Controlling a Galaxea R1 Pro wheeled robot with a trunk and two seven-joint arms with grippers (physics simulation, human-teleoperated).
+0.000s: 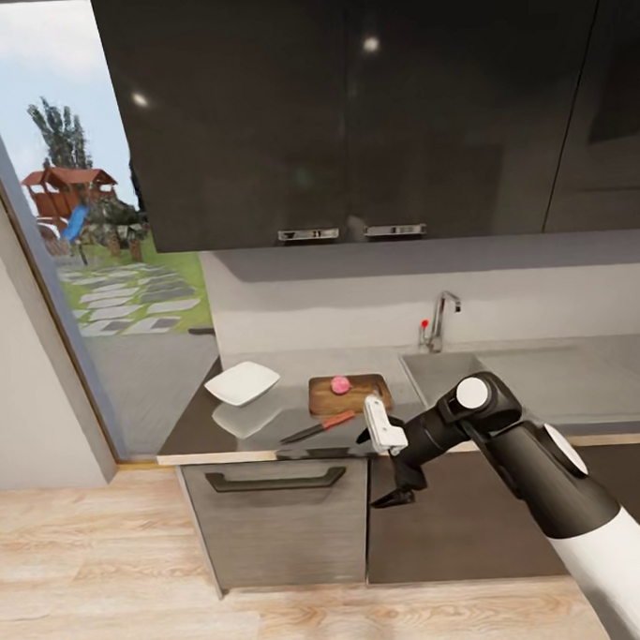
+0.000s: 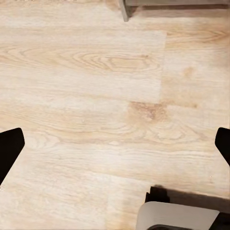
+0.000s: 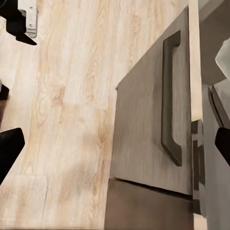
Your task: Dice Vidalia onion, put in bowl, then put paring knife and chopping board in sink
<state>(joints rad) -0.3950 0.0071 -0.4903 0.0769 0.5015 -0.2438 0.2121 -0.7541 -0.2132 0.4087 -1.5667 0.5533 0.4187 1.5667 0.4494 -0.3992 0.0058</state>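
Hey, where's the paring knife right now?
In the head view, the paring knife lies on the countertop just in front of the chopping board, right of the bowl.

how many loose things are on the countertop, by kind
bowl: 1
chopping board: 1
Vidalia onion, on the board: 1
paring knife: 1
total: 4

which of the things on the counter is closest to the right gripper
The paring knife, orange-red handle and dark blade, lying on the countertop in front of the chopping board. The right gripper hangs below the counter edge; the bowl sits farther left.
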